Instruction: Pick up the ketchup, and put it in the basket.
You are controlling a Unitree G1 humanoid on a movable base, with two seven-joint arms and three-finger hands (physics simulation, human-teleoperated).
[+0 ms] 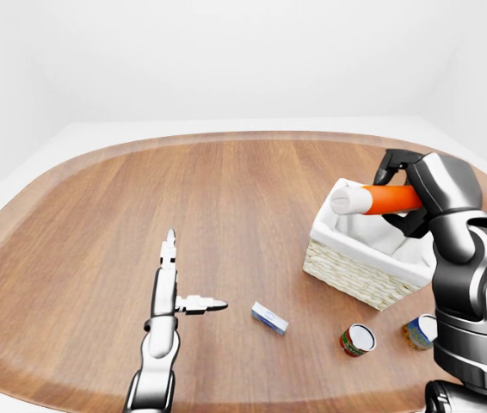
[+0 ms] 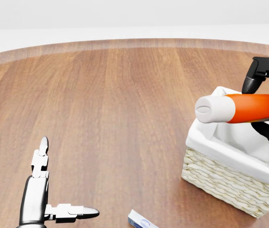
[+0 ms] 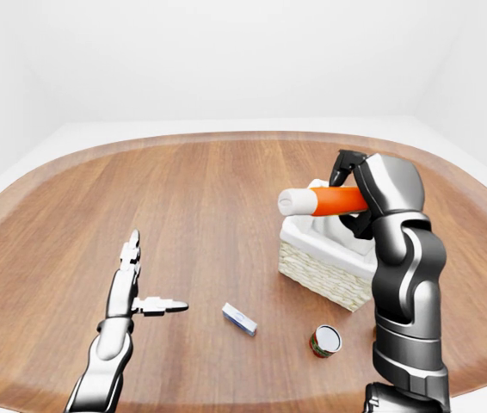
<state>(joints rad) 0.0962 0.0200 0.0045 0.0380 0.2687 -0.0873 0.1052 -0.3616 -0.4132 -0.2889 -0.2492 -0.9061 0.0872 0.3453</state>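
Ketchup: lifted, lying level, gripped by right hand, hanging above the basket opening. Pickup done; lowering and release left. Left hand: fingers spread, empty, well apart from basket, over the bench.
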